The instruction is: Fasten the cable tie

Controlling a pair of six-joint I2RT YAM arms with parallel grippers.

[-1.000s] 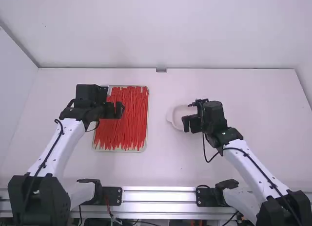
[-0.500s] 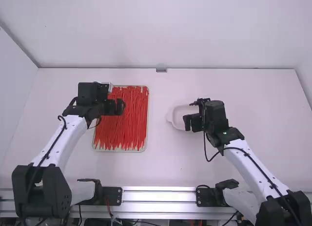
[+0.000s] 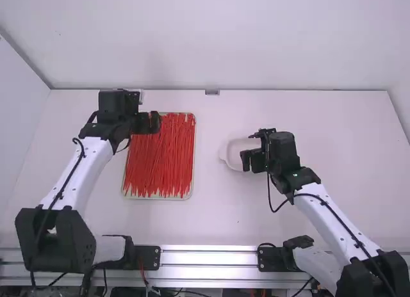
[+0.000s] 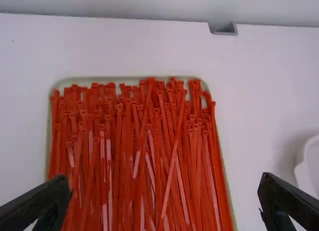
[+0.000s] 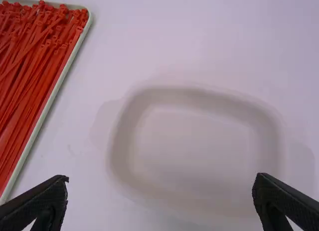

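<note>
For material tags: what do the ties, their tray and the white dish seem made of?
Ties: probably nylon plastic; thin orange strips with moulded heads.
Tray: pale smooth rim, likely plastic.
Dish: white, matte, rounded corners; plastic or ceramic, can't tell.

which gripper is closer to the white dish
Right. The right gripper hangs over the dish; the left gripper is across the table over the tray's far end.

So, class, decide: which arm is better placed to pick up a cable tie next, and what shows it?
Left. The left gripper hangs open above the far end of the tray, directly over the red cable ties. The right gripper, also open, is by the white dish, off the tray.
</note>
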